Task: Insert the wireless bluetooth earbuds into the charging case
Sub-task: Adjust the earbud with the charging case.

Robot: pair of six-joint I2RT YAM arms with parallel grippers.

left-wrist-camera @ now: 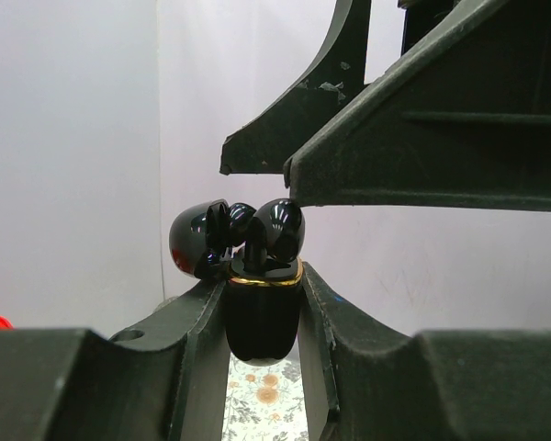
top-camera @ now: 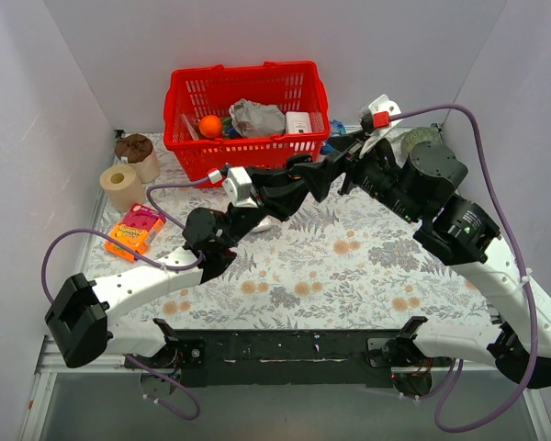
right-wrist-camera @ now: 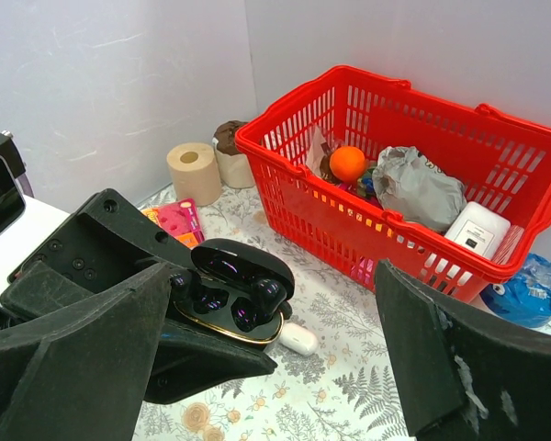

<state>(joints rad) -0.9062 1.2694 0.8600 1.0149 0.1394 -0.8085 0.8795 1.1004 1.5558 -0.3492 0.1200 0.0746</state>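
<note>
Left claw (left-wrist-camera: 263, 317): clamped on the lower body of the charging case (left-wrist-camera: 262, 331), which is held upright above the surface (right-wrist-camera: 349, 395).
Case lid: swung open.
Earbuds (right-wrist-camera: 257, 299): both seen lying in the open case.
Right claw (right-wrist-camera: 275, 285): fingers spread wide just above the case, nothing gripped.

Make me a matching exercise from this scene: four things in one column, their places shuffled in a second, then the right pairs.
Things
1. charging case
2. orange
3. paper roll
4. white pill-shaped case

Places
A. inside the red basket
B. lying on the table, near the basket's front
C. clamped in the left gripper
D. standing upright on the table, by the wall

Pairs: 1-C, 2-A, 3-D, 4-B
</note>
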